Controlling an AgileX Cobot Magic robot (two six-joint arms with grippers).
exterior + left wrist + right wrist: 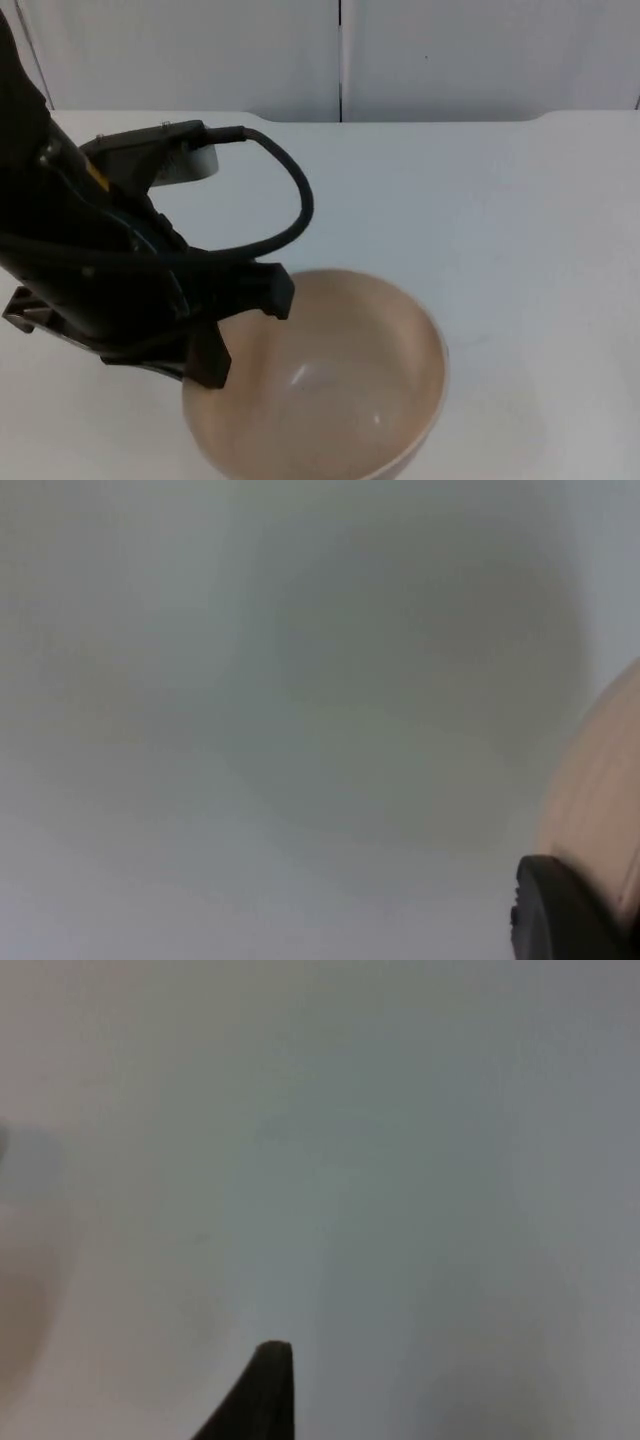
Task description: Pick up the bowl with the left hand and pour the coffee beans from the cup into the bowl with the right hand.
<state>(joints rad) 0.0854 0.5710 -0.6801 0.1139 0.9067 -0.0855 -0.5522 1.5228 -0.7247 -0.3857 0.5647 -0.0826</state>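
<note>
white table top (520, 220) meets grey partition wall (200, 50) behind.

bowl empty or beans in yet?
Empty: the bowl shows a bare beige inside, no beans. The left gripper is at its rim.

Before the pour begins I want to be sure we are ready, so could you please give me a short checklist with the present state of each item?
1. Left gripper at the bowl: ok, its fingers straddle the far-left rim.
2. Firm grip on the rim: cannot tell; one fingertip sits against the outer wall, the gripper is closed, how firmly is not visible.
3. Bowl upright and ready for beans: ok, opening faces up, nothing inside.
4. Bowl lifted off the table: cannot tell.
5. Cup with beans located: not ok, not seen.
6. Right gripper holding the cup: not ok, it hangs over bare table.
</note>
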